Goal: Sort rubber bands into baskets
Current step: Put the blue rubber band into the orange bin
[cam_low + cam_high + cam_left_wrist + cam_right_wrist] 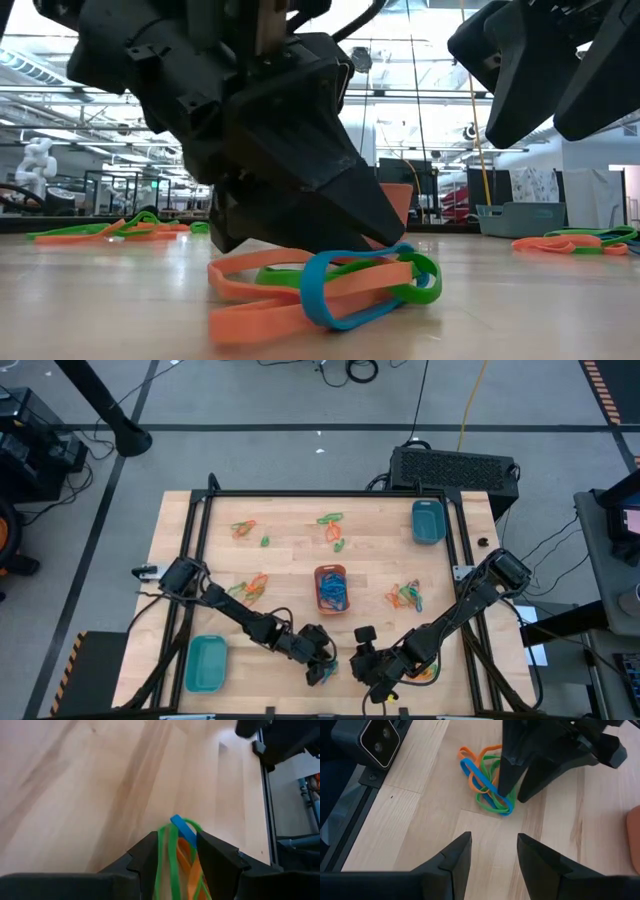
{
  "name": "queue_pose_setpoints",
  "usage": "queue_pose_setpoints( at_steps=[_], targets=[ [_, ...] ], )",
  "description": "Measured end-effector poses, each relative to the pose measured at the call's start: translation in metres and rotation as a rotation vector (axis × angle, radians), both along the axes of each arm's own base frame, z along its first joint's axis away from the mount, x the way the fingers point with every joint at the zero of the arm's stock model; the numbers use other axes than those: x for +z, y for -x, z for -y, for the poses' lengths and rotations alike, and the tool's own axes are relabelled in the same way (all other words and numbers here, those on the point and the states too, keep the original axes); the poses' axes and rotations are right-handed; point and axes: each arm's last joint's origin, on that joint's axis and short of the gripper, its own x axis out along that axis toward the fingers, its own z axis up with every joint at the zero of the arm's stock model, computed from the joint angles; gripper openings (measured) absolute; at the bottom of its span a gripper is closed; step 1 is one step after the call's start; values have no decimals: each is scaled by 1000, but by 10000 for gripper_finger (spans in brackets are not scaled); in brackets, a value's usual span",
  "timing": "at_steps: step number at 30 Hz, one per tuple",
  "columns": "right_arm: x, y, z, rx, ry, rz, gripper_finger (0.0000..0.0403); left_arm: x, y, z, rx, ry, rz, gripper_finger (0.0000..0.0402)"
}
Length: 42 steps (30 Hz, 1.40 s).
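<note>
The left gripper [322, 672] stands low at the near edge of the table [290, 550], its two dark fingers [150, 855] spread apart and straddling a small tangle of rubber bands [485, 780] (orange, blue and green loops knotted together); the bands lie on the wood between the tips, and I cannot tell whether any of them is actually pinched. The right gripper [372, 678] hangs just beside it, a little above the boards, its fingers parted and nothing between them. An orange basket [331, 589] sits in the middle of the table with blue bands inside. One teal basket [207, 663] lies at the near left corner, the other teal basket [428, 521] at the far right. More loose bands lie scattered in clumps: far left [243, 529], far centre [331, 525], left of the orange basket [250, 589], and right of it [405, 596].
</note>
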Motion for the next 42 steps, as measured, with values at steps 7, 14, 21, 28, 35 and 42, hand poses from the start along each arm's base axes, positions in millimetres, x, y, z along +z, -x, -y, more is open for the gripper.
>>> queue_pose_setpoints(
  at_steps=[7,14,21,28,35,42],
  targets=[
    [0,0,0,0,0,0,151,1,-2,-4,-1,15,-1,141],
    [0,0,0,0,0,0,151,4,-4,-2,-25,53,30,141],
    [0,0,0,0,0,0,151,5,-4,-1,-44,63,25,141],
    [0,0,0,0,0,0,151,5,-3,1,-47,69,23,141],
    [0,0,0,0,0,0,151,4,0,4,-41,84,4,141],
    [0,0,0,0,0,0,151,3,1,5,-38,77,-5,141]
  ],
)
